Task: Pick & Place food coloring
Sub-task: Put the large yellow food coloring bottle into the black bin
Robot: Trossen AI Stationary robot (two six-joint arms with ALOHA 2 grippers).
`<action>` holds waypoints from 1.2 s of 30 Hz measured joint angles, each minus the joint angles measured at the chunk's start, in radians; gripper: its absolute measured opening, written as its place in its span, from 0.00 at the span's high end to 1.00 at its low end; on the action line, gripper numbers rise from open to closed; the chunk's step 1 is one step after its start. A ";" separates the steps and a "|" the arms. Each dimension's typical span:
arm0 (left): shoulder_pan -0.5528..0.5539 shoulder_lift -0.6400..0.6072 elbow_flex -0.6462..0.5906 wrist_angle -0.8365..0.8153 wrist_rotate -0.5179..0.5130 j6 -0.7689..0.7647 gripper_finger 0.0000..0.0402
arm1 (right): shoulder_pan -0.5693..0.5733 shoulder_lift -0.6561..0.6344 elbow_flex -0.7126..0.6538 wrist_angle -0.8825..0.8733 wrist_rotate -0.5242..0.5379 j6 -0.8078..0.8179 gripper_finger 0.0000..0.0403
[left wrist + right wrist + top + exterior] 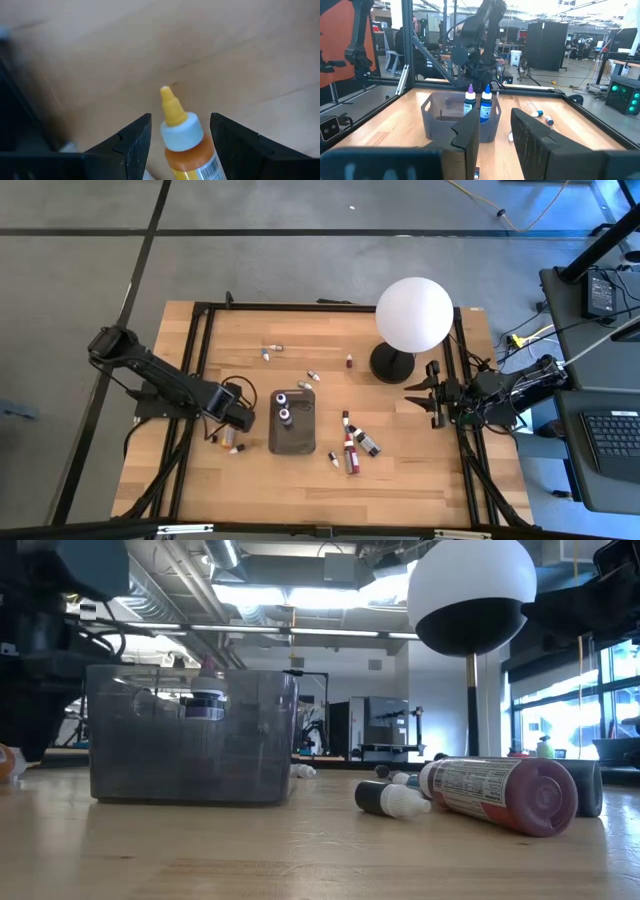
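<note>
While the left end effector point(180, 145) sits low at the worktop's point(400, 470) left side, just at 9 o'clock from the dark grey tray point(304, 442) in the high view, its fingers stand apart with an orange dropper bottle point(187, 150) lying right in the gap between them. From what the left wrist view shows, neither finger is touching the bottle yet, there's daylight on both sides, so I'd call it straddling and not gripping.

Key bit for the next move: the bottle's long axis runs straight out along the fingers, white collar and yellow nozzle pointing away from the wrist. So the fingers close across its narrow width, which looks like the right way to squeeze it. It's lying flat on the wood as far as I can tell.

Moving outward, the tray already has two blue-labelled bottles point(476, 106) standing upright in it. More food coloring is scattered at 3 o'clock from the tray, including a bigger red bottle point(500, 792) on its side, and a few tiny ones up toward 12.

The right end effector point(428, 395) waits way over at the right edge by the white globe lamp point(413, 313), fingers only a little apart, holding nothing. Left arm is clearly the nearer one for this bottle.
</note>
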 joint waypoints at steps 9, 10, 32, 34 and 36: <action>0.000 0.048 0.000 0.006 0.034 -0.007 0.57 | 0.000 0.000 0.000 0.000 0.000 0.000 0.72; 0.000 0.049 0.000 0.006 0.038 -0.007 0.58 | 0.000 0.000 0.000 0.000 0.000 0.000 0.72; -0.004 0.048 0.172 -0.089 -0.109 0.223 0.72 | 0.000 0.000 0.000 0.000 0.000 0.000 0.72; -0.004 0.048 0.225 -0.111 -0.172 0.254 0.72 | 0.000 0.000 0.000 0.000 0.000 0.000 0.72; -0.004 0.048 0.275 -0.114 -0.240 0.297 0.71 | 0.000 0.000 0.000 0.000 0.000 0.000 0.72</action>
